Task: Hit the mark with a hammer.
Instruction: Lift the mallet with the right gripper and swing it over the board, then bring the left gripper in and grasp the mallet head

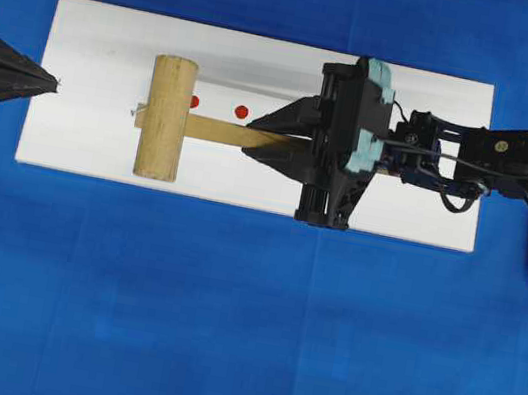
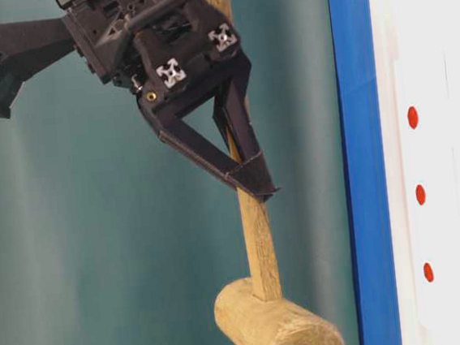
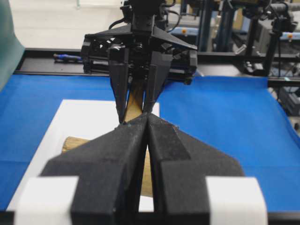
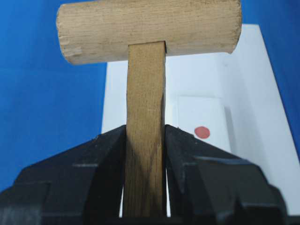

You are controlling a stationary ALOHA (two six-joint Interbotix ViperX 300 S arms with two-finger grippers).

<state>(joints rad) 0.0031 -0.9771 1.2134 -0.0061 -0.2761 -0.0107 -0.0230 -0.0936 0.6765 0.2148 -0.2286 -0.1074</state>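
Two arms work over a bench draped in blue cloth, with a white board lying across its upper middle in the overhead view. From 3 o'clock the right arm reaches in toward the board's centre; at 9 o'clock only the dark tip of the left arm shows, at the board's short edge.

Next in size is the hammer, a pale wooden mallet. Its thick round head lies crosswise over the left part of the board, and its flat handle runs toward 3 o'clock into the right end effector. In the table-level view the head hangs clear of the board, with the blue cloth showing between them.

That right end effector is clenched on the handle: the right wrist view shows both black fingers pressed flat against the wood on either side, about midway along it, the head at 12 o'clock beyond them.

At the board's 9 o'clock edge, the left end effector is clenched on nothing; its wrist view shows the two padded fingers meeting at their tips, pointed at the hammer and the right end effector facing it.

Smallest are the red marks: two red dots show on the board just past the head toward 3 o'clock, above the handle. The table-level view shows three in a row.
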